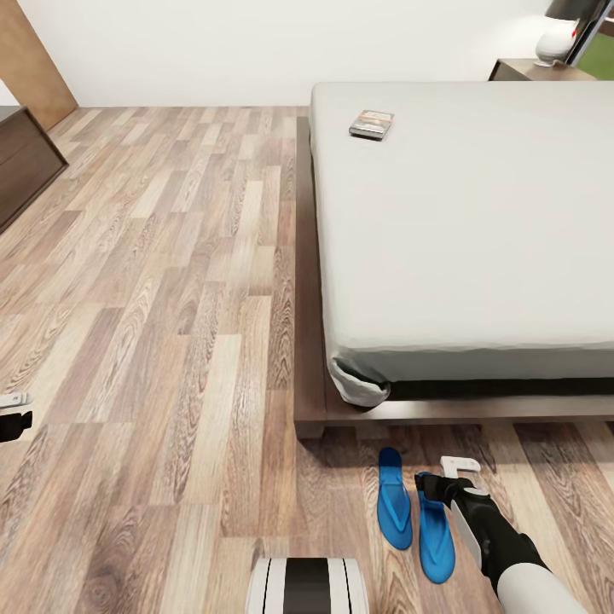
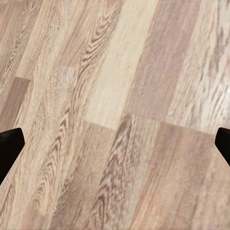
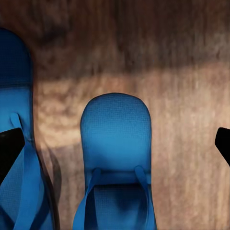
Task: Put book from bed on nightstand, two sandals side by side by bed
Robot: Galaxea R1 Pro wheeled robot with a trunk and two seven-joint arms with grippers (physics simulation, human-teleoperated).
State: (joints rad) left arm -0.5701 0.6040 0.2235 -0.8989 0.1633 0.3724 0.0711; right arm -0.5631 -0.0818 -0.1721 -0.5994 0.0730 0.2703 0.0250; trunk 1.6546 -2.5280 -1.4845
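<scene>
1. The bed (image 1: 477,222), a low dark wood platform with a bare off-white mattress, fills the right and far part of the head view; the wood-plank floor (image 1: 170,324) spreads to its left and near side.
2. The book (image 1: 372,124) lies flat on the mattress near its far left corner, well apart from both arms.
3. A nightstand (image 1: 537,71) stands past the far right corner of the bed; a white lamp base (image 1: 556,40) rests on it.
4. The two blue sandals lie side by side on the floor just near of the bed's near left corner, heels toward the bed; the left sandal (image 1: 394,499) sits slightly farther than the right sandal (image 1: 435,533); they look just apart, though the gap is narrow.
5. The right gripper (image 1: 443,479) hovers over the right sandal's heel end; in its wrist view both dark fingertips (image 3: 9,151) stand wide apart at the picture's edges, so it is spread open and holds nothing.
6. The left gripper (image 1: 13,414) is at the far left over bare floor; its fingertips (image 2: 9,146) are likewise spread wide, empty.
</scene>
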